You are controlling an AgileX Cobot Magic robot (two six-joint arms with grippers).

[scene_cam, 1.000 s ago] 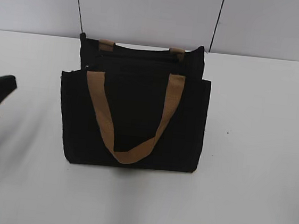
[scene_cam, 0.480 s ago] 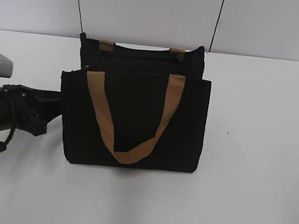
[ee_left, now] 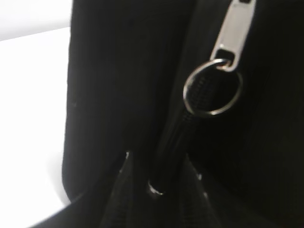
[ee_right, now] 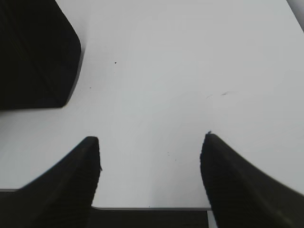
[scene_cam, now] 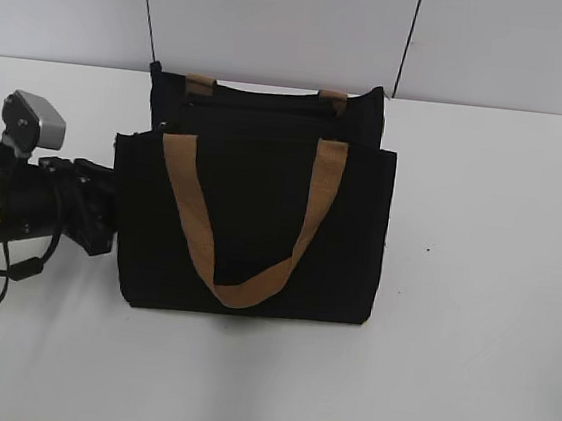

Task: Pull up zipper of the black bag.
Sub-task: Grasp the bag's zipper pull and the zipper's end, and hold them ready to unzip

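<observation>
The black bag [scene_cam: 256,208] stood upright near the middle of the white table [scene_cam: 484,292], one tan handle [scene_cam: 250,217] draped down over the front pocket panel. The left gripper [scene_cam: 100,214] had reached in from the left edge of the exterior view and sat right against the bag's left side, low down; from that angle its fingertips merged with the dark fabric, but the jaws were partly open; I could not tell whether they pinched anything. The left wrist view was filled with black fabric, and in it the zipper [ee_left: 223,71] showed close up: a silvery pull tab with a metal ring hanging from it, lying along a dark zip line.

The right gripper [ee_right: 149,175] hovered over bare table, its jaws spread wide and holding nothing. A corner of the bag [ee_right: 35,52] lay well off to its upper left.
</observation>
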